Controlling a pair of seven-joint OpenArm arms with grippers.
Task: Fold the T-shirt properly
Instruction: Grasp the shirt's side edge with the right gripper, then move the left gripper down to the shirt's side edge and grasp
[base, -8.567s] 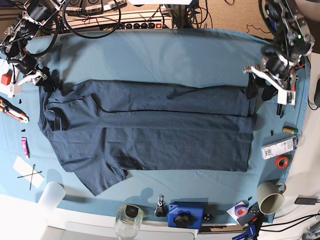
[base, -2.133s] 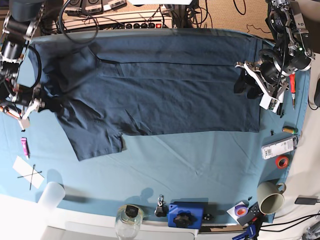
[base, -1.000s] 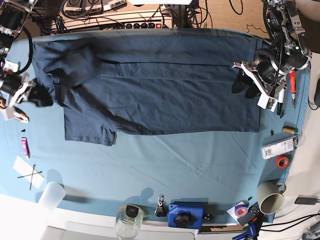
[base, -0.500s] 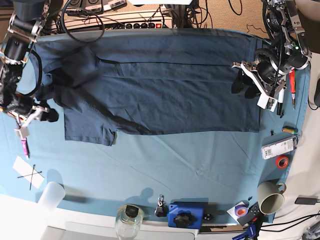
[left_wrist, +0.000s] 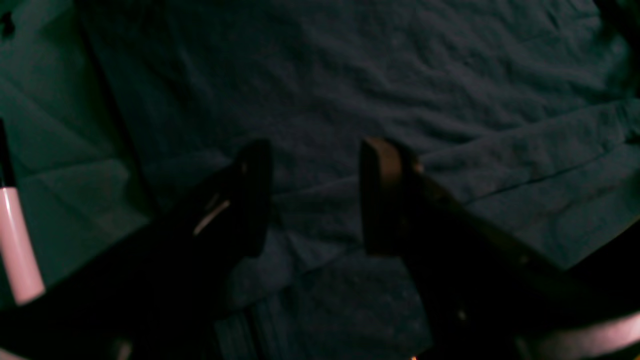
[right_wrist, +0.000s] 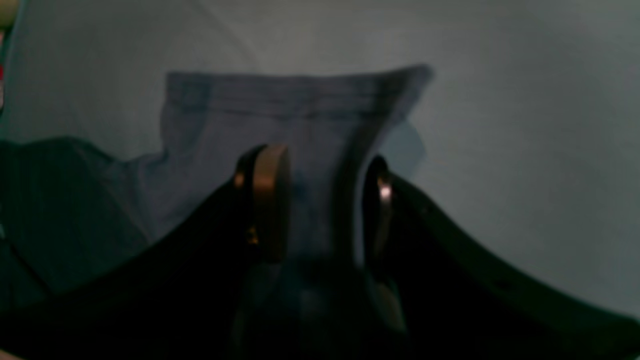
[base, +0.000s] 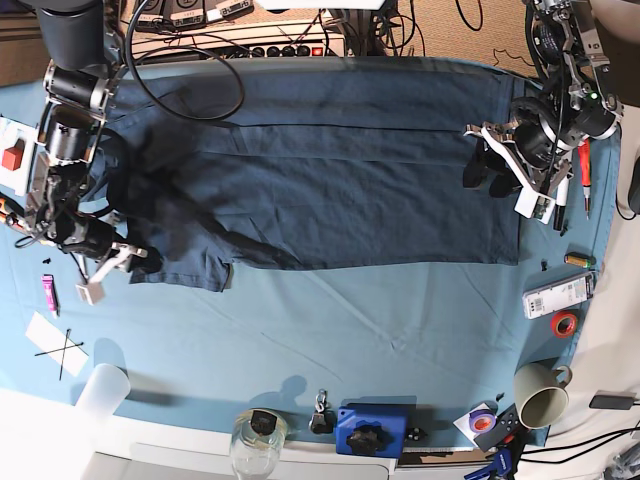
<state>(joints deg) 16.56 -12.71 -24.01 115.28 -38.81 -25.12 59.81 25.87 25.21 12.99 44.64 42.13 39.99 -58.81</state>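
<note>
The dark navy T-shirt lies spread across the far half of the teal table cloth, neck end at the left. One sleeve points toward the front left. My right gripper is at that sleeve's outer edge. In the right wrist view it stands open, with the sleeve lying between and beyond its fingers. My left gripper is over the shirt's hem end at the right. It is open above wrinkled fabric, with a fold running under it.
Along the front edge stand a paper cup, a glass jar, a blue block and a mug. A red tape roll and a white box lie at the right. A pink marker lies at the left.
My right arm has swung from the table's left edge down and right to the sleeve's outer edge. The left arm and the shirt have stayed put.
</note>
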